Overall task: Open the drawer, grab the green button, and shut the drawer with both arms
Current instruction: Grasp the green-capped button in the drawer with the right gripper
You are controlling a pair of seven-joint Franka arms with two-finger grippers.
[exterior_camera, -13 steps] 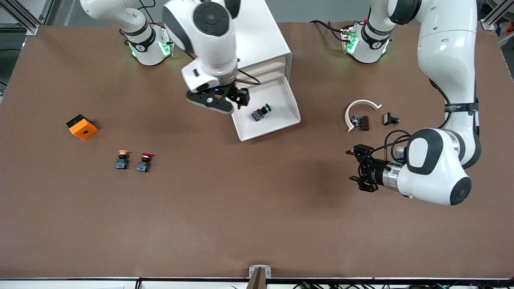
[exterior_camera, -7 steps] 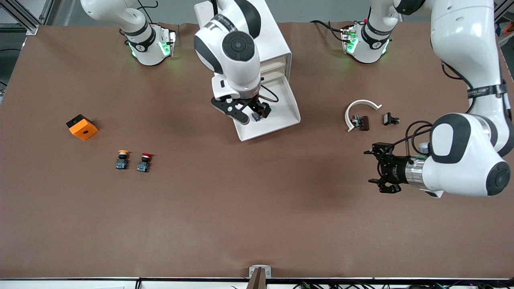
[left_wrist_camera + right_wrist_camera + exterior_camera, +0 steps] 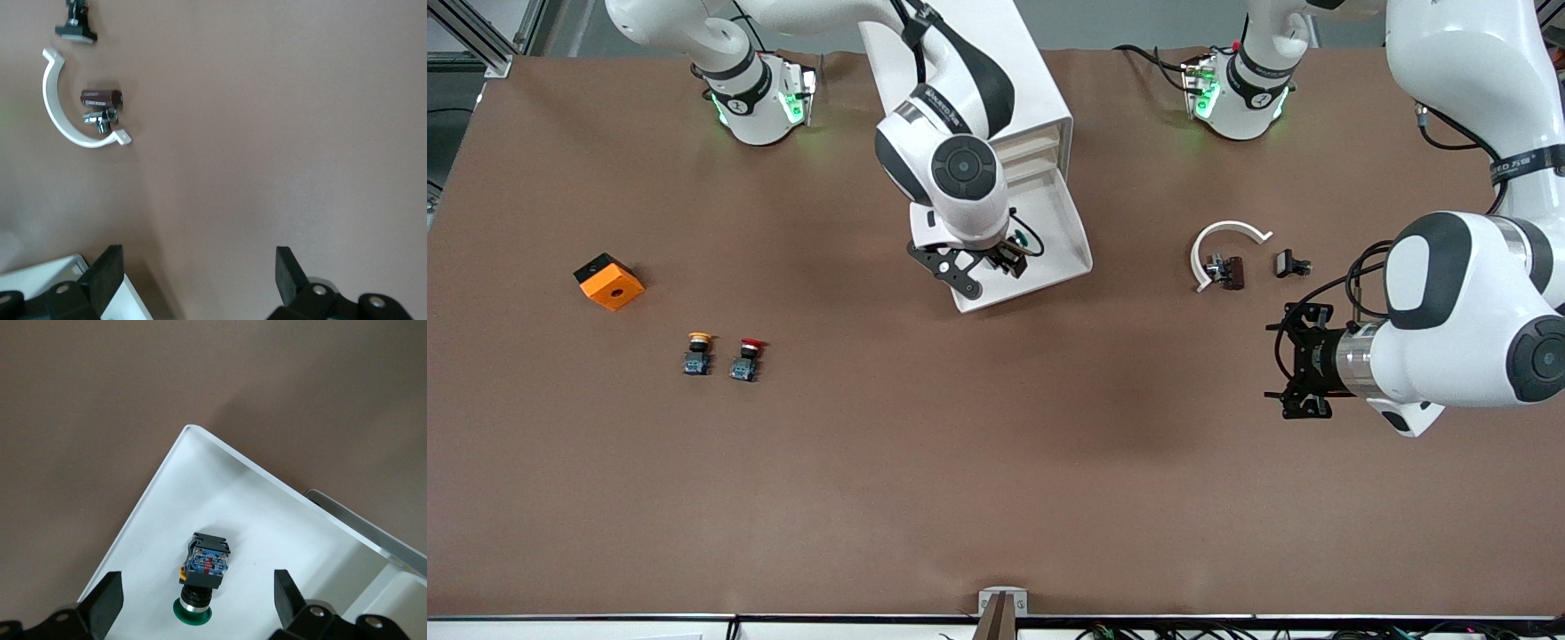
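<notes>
Waiting over bare table toward its own end, nearer the front camera than the drawer (image 3: 1040,258), the left gripper (image 3: 1303,372) hangs with fingers spread and empty. Above the pulled-out drawer, the right gripper (image 3: 985,265) hovers wide open over the green button (image 3: 204,570), which lies on its side in the tray. A clean pick likely means descending straight, straddling the black body, then closing squarely, clear of the drawer's walls.

Even, bright overhead light is seen; soft shadows are cast on the counter (image 3: 996,462); focus is sharp.
</notes>
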